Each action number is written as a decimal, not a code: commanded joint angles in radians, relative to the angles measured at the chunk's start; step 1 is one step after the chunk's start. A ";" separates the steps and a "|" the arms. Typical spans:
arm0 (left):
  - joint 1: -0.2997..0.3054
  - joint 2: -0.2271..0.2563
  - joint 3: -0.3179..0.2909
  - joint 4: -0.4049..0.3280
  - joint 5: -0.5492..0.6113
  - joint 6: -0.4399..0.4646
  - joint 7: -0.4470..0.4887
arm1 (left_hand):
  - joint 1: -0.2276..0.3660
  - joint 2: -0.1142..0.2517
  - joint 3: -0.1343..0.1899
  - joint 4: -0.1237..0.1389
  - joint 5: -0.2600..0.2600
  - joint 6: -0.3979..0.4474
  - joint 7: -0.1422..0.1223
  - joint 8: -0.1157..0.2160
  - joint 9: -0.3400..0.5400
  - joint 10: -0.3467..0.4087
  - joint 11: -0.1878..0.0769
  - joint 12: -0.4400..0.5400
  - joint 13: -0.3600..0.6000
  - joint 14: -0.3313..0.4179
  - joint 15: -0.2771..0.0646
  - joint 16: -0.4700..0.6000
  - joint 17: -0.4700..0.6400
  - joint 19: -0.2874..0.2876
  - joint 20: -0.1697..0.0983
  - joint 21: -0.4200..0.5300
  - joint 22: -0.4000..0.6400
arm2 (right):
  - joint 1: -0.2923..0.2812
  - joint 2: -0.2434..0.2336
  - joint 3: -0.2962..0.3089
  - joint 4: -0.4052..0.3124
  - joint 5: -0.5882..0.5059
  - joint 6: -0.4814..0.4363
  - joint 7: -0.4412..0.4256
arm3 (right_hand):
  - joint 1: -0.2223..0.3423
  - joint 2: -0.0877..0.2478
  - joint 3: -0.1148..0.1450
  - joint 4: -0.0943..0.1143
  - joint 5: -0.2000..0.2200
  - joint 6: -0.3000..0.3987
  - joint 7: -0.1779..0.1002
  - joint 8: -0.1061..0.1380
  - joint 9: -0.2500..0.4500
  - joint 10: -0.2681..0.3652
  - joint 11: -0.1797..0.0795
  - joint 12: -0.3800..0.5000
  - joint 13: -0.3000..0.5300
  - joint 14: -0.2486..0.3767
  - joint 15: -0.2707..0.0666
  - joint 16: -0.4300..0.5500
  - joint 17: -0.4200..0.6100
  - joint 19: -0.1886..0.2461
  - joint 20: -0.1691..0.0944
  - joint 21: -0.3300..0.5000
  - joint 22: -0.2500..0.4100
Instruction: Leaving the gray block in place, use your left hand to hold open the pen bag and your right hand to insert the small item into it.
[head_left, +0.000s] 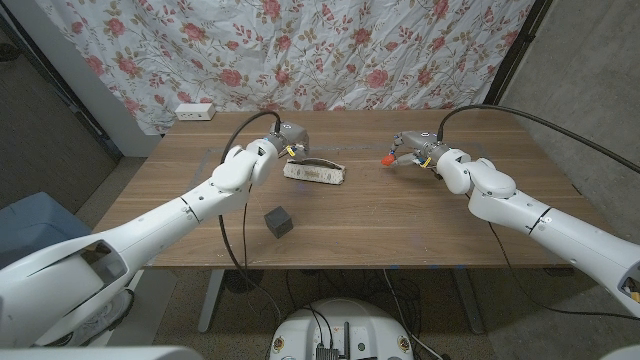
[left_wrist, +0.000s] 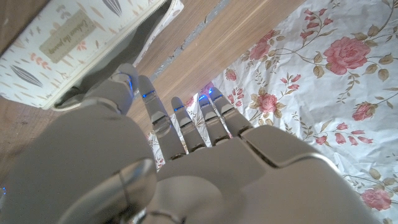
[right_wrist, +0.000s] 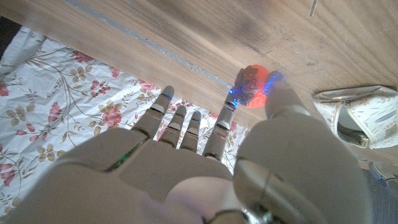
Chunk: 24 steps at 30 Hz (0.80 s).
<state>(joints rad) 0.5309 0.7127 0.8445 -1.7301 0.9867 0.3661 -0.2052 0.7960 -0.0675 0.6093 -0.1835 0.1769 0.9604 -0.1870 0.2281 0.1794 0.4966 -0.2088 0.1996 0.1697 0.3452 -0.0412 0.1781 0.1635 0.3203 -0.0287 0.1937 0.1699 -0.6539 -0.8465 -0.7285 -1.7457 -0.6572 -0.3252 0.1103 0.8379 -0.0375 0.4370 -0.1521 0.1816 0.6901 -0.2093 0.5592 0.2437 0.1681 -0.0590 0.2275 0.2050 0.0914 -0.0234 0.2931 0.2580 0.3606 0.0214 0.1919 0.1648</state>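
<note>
Right hand (head_left: 408, 150) pinches the small red item (head_left: 387, 158) above the counter (head_left: 420, 225), well right of the bag (head_left: 314, 172). Left hand (head_left: 291, 140), fingers apart, should grip the bag's mouth first. Gray block (head_left: 278, 221) sits nearer the robot.

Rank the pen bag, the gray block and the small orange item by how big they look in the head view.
1. pen bag
2. gray block
3. small orange item, pinched by the right hand

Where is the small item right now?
In the head view the orange small item is at the tips of the right hand, on the table's right half, right of the pen bag. The right wrist view shows it pinched between thumb and finger.
</note>
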 joint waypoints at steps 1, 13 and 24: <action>0.013 -0.024 0.016 0.024 0.031 0.017 0.034 | 0.019 0.000 -0.009 0.001 0.004 0.028 -0.002 0.003 0.006 0.017 0.000 0.000 0.005 0.019 -0.131 0.011 0.002 0.010 -0.005 0.002 0.003 | -0.003 0.002 0.001 0.003 0.005 0.009 -0.009 | 0.000 0.009 -0.003 0.002 0.004 0.023 -0.012 0.008 0.004 0.008 0.003 -0.003 0.003 0.007 0.003 0.009 0.003 0.006 0.002 0.000 0.005; 0.009 -0.048 0.033 0.057 0.043 0.022 0.070 | 0.036 0.004 -0.020 0.002 0.005 0.045 0.002 0.001 0.007 0.039 -0.001 0.000 0.005 0.040 -0.135 0.014 0.003 0.015 -0.006 0.003 0.003 | -0.016 0.000 0.006 -0.011 0.007 -0.003 -0.015 | 0.000 0.011 -0.004 0.001 0.005 0.025 -0.012 0.009 0.003 0.009 0.004 -0.004 0.003 0.008 0.002 0.009 0.003 0.006 0.002 0.000 0.005; -0.014 -0.063 0.051 0.092 0.040 0.008 0.080 | 0.047 0.011 -0.030 0.005 0.005 0.064 0.004 0.001 0.010 0.056 -0.001 -0.001 0.005 0.056 -0.139 0.015 0.003 0.025 -0.006 0.006 0.004 | -0.029 -0.007 0.012 -0.022 0.011 -0.010 -0.019 | -0.001 0.012 -0.005 0.001 0.005 0.027 -0.012 0.009 0.003 0.009 0.003 -0.005 0.003 0.009 0.003 0.010 0.004 0.005 0.002 0.000 0.005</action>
<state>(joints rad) 0.5346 0.6656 0.8801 -1.6682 1.0278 0.3847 -0.1394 0.8269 -0.0602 0.5849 -0.1812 0.1769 1.0096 -0.1839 0.2281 0.1841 0.5429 -0.2090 0.2002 0.1697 0.3915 -0.0410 0.1897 0.1635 0.3365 -0.0340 0.1937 0.1698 -0.6712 -0.8479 -0.7222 -1.7578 -0.6510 -0.3270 0.0952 0.8342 -0.0341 0.4357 -0.1535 0.1809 0.6933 -0.2060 0.5623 0.2439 0.1680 -0.0589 0.2274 0.2050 0.0914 -0.0233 0.2931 0.2578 0.3606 0.0215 0.1920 0.1649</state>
